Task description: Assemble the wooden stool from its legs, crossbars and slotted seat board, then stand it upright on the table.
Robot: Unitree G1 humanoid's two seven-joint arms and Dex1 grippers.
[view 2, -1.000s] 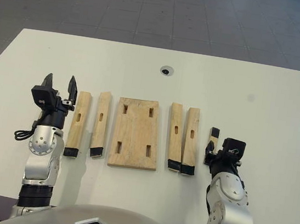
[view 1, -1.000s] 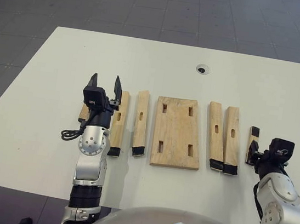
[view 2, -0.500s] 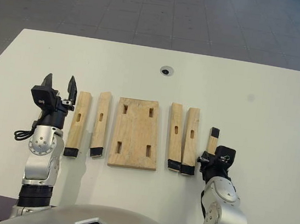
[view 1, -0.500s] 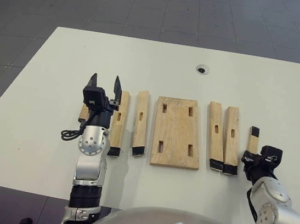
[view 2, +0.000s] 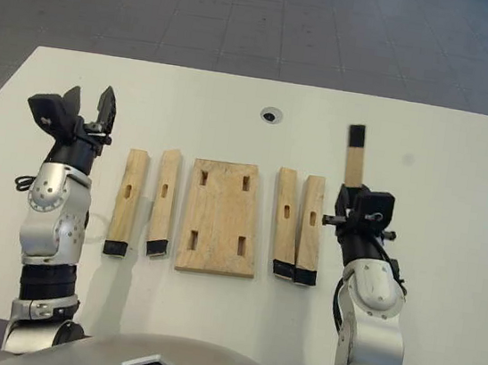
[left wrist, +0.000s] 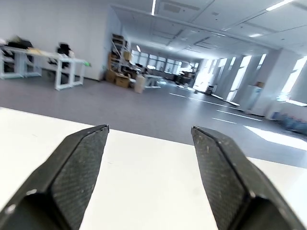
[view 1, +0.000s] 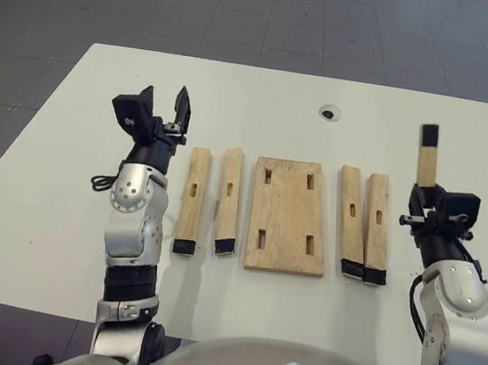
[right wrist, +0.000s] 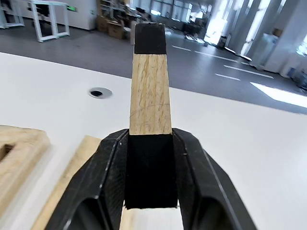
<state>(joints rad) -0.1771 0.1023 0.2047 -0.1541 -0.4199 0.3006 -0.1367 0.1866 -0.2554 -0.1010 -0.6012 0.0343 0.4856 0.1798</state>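
Lift of one crossbar by the right arm. The right claw [view 1: 423, 204] is closed on the black lower end of the crossbar [view 1: 426, 161]. The crossbar now stands clear of the desk [view 1: 264, 95], its other black tip pointing toward the far edge. It is held over the strip between the outermost right leg [view 1: 377, 225] and the right edge.

A second ago this crossbar lay flat on that strip with the claw low beside it, and half a second ago the claw was down at its near end. The grasp was therefore made and the piece raised within that interval.

The left claw [view 1: 162, 107], fingers spread and holding nothing, has moved as well. It had hovered just left of the outermost left leg [view 1: 191, 198] and is now raised and shifted toward the far-left corner.

The seat board [view 1: 289, 215] has not moved and lies flat at mid-desk with its four slots uppermost. The inner left leg [view 1: 229, 200] and the inner right leg [view 1: 350, 219] are also unmoved. All four legs lie parallel to the board's long sides, black feet toward the near edge.

Meaning for the task: assembly has only begun, and no joint is yet made. The held crossbar is judged to be meant for insertion into a leg's slot. That step calls for a handover first, probably to the free left claw.
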